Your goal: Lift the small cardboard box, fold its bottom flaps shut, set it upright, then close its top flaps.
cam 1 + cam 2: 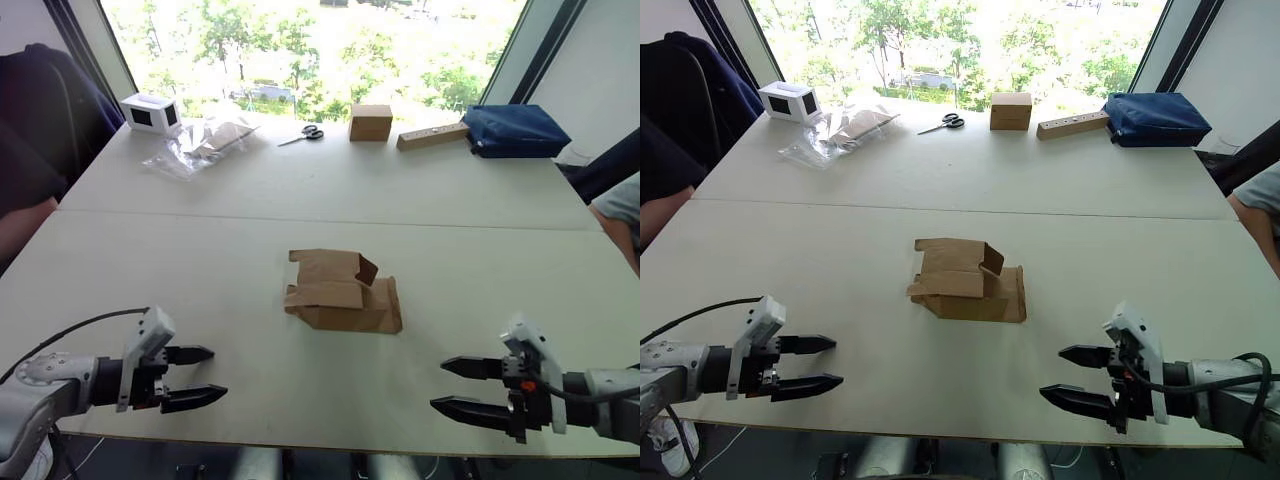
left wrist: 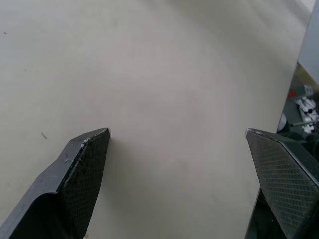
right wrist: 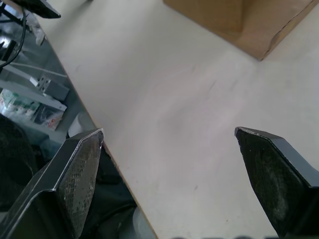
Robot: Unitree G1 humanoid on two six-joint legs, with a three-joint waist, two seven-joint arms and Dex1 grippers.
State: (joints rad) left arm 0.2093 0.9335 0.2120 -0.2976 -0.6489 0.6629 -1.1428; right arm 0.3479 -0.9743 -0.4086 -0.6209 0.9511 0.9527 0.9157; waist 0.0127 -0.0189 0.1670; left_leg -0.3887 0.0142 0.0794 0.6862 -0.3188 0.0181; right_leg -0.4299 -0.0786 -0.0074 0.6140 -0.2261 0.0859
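The small cardboard box [image 1: 343,292] lies on its side in the middle of the white table [image 1: 300,180], its flaps loose and partly open. A corner of that box [image 3: 239,20] appears in the right wrist view. My left gripper [image 1: 205,376] hovers open over the near left part of the table, well left of the box. My right gripper [image 1: 445,385] is open near the table's front edge, to the right of the box. Neither holds anything.
Along the far edge stand a white device [image 1: 151,112], clear plastic bags [image 1: 205,140], scissors [image 1: 303,134], a tidy brown cube-like box [image 1: 370,122], a wooden block [image 1: 432,136] and a blue pouch [image 1: 514,130]. A person's arm [image 1: 22,225] shows at left, another person's arm [image 1: 620,215] at right.
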